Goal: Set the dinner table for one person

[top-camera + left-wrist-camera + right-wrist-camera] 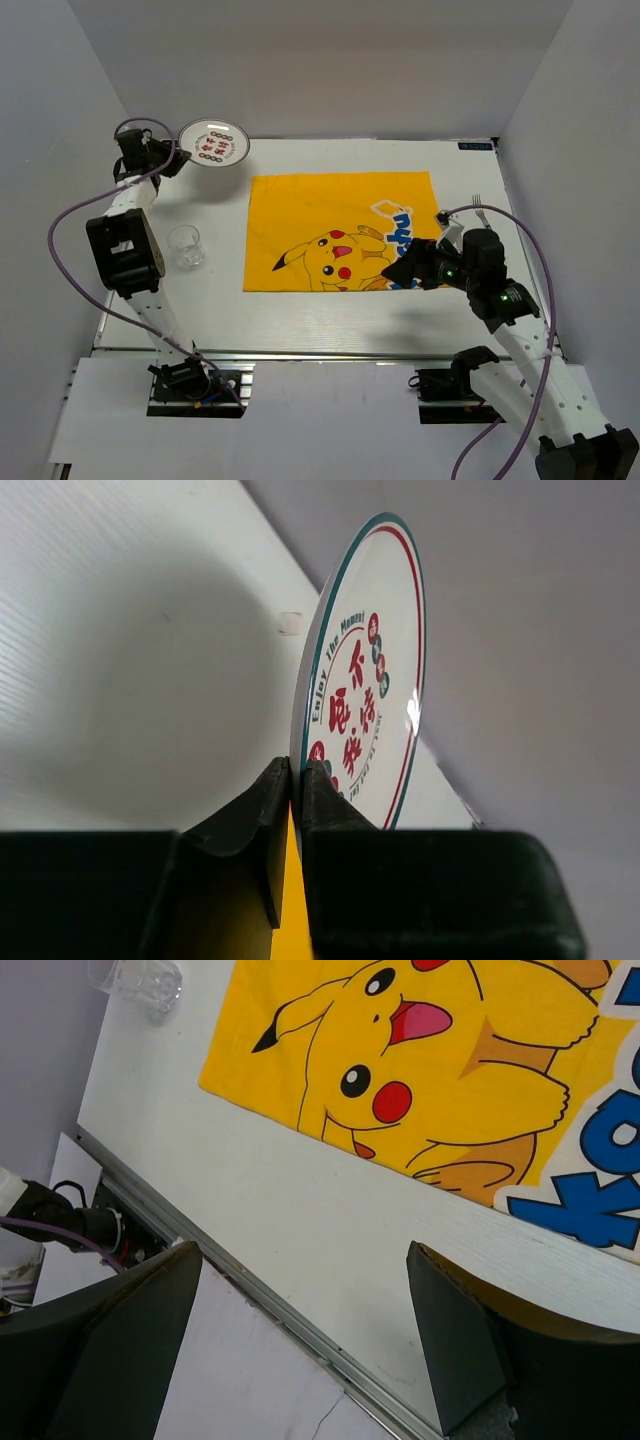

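A round white plate point(212, 145) with red and green print and a teal rim is at the far left corner of the white dinner table point(330, 320). My left gripper point(172, 158) is shut on the plate's rim; in the left wrist view the plate point(372, 690) stands edge-on between the pads point(322, 790). A clear glass point(186, 246) stands on the left side, also in the right wrist view point(140, 980). A fork point(476, 207) lies at the right edge. My right gripper point(405, 270) is open and empty above the yellow Pikachu cloth's point(340, 232) near right corner.
The cloth point(430, 1050) lies flat in the table's middle. A metal rail point(260, 1290) edges the table's near side. White walls close in the left, right and back. A purple cable loops off each arm.
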Action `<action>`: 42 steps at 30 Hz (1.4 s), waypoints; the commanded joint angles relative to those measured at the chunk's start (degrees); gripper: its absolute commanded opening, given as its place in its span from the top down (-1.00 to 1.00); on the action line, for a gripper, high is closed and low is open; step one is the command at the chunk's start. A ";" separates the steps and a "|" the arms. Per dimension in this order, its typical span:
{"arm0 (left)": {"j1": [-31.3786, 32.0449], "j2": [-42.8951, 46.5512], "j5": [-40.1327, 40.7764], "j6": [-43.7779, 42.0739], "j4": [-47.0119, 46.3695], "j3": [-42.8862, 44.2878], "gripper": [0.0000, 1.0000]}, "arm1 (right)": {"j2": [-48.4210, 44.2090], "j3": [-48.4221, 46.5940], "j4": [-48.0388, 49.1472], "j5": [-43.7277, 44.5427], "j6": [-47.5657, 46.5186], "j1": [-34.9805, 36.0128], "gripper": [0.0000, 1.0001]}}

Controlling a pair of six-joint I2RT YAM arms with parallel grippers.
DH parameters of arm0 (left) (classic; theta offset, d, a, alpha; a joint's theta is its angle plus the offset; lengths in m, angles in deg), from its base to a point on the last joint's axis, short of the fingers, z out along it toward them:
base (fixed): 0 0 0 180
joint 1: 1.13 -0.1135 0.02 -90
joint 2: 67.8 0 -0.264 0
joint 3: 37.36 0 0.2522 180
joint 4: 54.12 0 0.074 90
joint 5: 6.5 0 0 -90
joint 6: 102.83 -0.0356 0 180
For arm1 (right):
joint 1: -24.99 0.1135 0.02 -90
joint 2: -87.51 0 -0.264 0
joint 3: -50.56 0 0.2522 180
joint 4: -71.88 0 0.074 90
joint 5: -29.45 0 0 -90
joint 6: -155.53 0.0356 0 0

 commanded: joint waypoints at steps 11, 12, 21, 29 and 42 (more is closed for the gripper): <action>16.79 20.92 -10.90 6.76 -15.23 -18.33 1.00 | -6.16 -9.99 -3.03 15.02 6.07 -0.20 -0.79; 20.46 21.02 -10.98 6.93 -16.46 -20.17 1.00 | -6.26 -11.14 -4.69 17.30 6.25 -0.20 -0.78; 33.85 14.34 -13.97 6.67 -24.02 -25.55 1.00 | -7.22 -15.37 -10.24 18.03 6.61 -0.20 -0.78; 36.92 11.44 -14.05 5.97 -27.79 -30.03 1.00 | -10.74 -14.40 -13.84 18.02 5.99 -0.20 -0.78; 38.07 5.37 -9.49 3.95 -30.62 -33.55 1.00 | -10.92 -13.26 -13.93 16.18 5.20 -0.11 -0.79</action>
